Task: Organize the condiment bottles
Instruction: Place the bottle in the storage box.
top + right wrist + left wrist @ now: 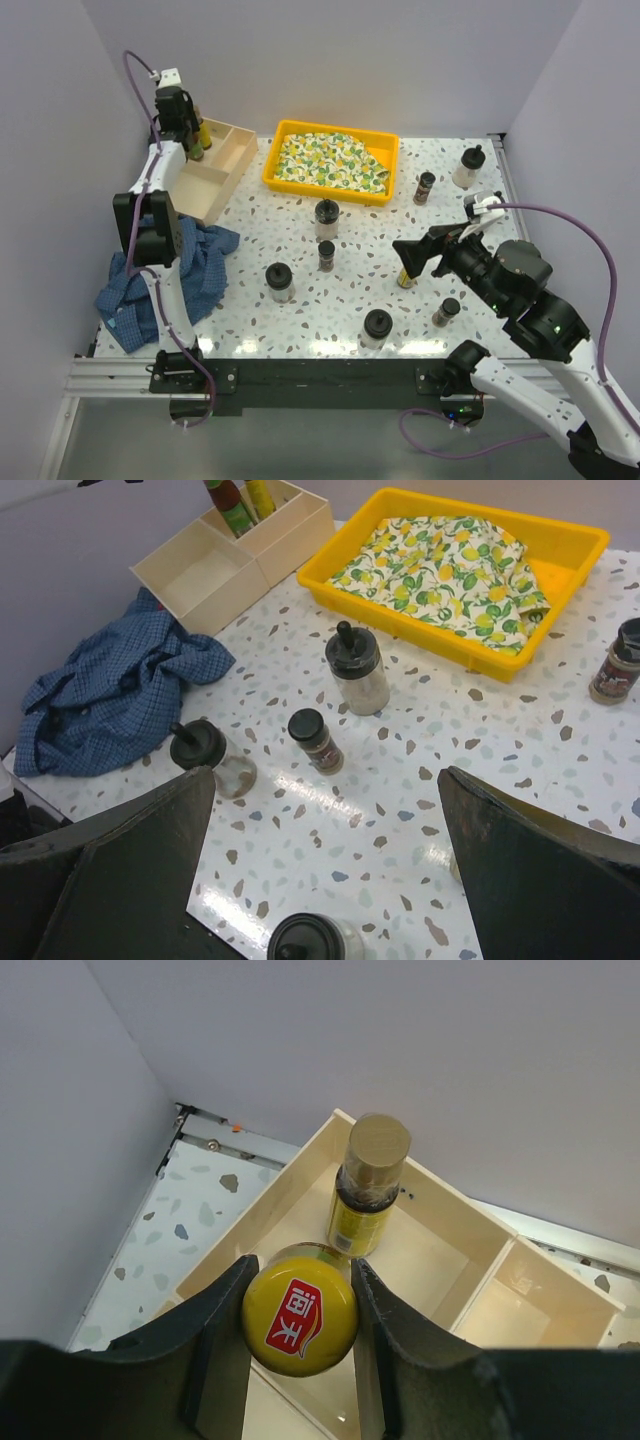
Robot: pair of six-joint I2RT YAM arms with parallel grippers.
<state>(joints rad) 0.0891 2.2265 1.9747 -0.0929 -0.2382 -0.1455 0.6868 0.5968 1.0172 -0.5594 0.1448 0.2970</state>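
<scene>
My left gripper (300, 1272) is shut on a sauce bottle with a yellow cap (298, 1322), held upright over the far compartment of the pale wooden box (478, 1260). A yellow bottle with a gold cap (368, 1188) stands in that compartment. In the top view the left gripper (188, 138) is at the box's far end. My right gripper (405, 258) hangs open and empty over the table, above a small yellow bottle (406, 281). Squat clear bottles (326, 216) (280, 283) (376, 328) (468, 168) and brown spice jars (326, 255) (425, 187) (446, 312) stand scattered.
A yellow tray (285, 183) with patterned cloth sits at the back middle. A crumpled blue cloth (165, 280) lies at the left beside the left arm. The wooden box (222, 165) stands at the back left. Walls close in on the left, the back and the right.
</scene>
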